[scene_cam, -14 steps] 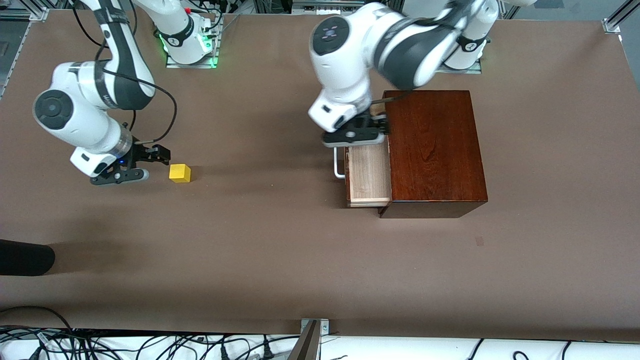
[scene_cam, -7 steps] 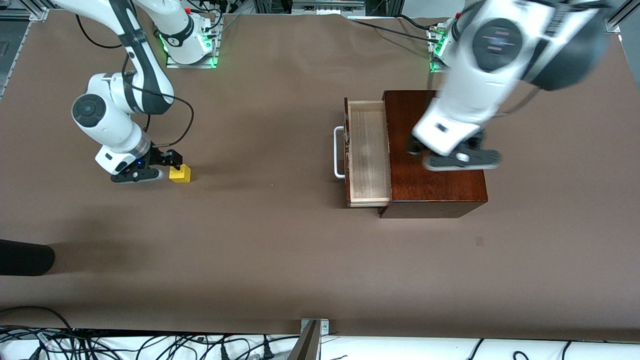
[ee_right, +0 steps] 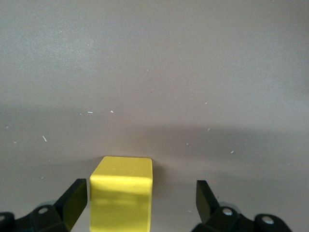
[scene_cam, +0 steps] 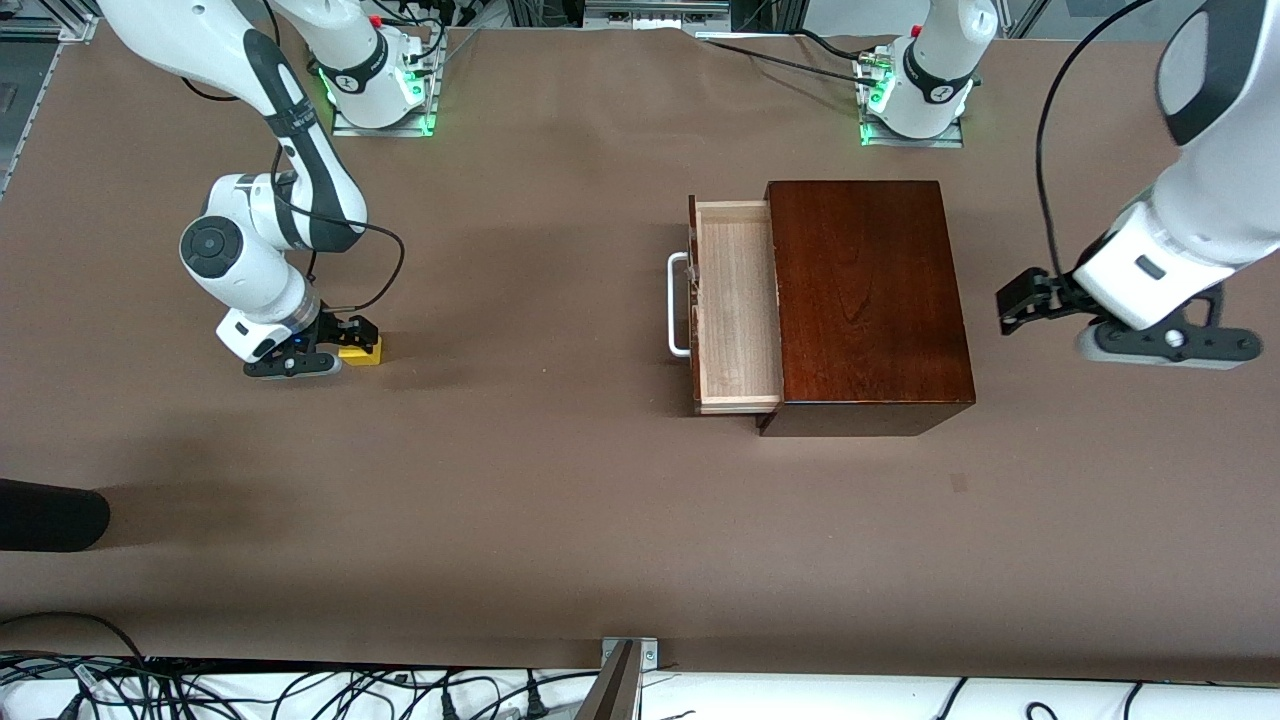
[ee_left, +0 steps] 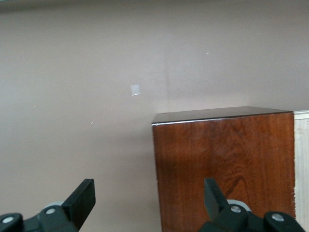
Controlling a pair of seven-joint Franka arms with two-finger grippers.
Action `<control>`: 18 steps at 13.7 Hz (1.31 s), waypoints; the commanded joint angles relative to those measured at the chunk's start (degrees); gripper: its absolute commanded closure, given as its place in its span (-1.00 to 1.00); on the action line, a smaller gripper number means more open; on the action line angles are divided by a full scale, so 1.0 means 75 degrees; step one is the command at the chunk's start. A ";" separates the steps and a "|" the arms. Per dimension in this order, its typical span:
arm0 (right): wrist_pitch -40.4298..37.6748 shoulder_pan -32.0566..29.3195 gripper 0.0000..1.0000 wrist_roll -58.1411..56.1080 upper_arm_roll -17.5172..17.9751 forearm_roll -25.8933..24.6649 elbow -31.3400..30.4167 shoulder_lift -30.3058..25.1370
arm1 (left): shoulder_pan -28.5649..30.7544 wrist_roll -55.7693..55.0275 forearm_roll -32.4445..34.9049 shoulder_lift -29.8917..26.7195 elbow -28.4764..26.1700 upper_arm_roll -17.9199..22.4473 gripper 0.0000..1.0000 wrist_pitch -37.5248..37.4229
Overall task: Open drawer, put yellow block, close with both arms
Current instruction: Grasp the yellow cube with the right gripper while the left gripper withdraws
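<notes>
One drawer (scene_cam: pixel 737 300) stands pulled out, its pale inside showing bare wood.

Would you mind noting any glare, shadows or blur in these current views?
Front view: sharp, soft shadows on the table; green lights glow at both bases. Left wrist view: a sheen along the wooden box top edge. Right wrist view: the yellow block casts a dim shadow.

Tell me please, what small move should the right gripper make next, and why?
Probably it should go lower, around the block. The right gripper is open and low over the table, with the yellow block below its fingers but off-centre. The drawer is already open, and the left gripper moves away from the wooden box.
</notes>
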 commanded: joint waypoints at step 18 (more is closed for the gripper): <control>0.0157 0.0008 1.00 0.0070 0.0487 0.0154 -0.0271 -0.0427 | 0.0222 0.0260 -0.0316 -0.1372 -0.1469 0.0452 -1.00 0.0116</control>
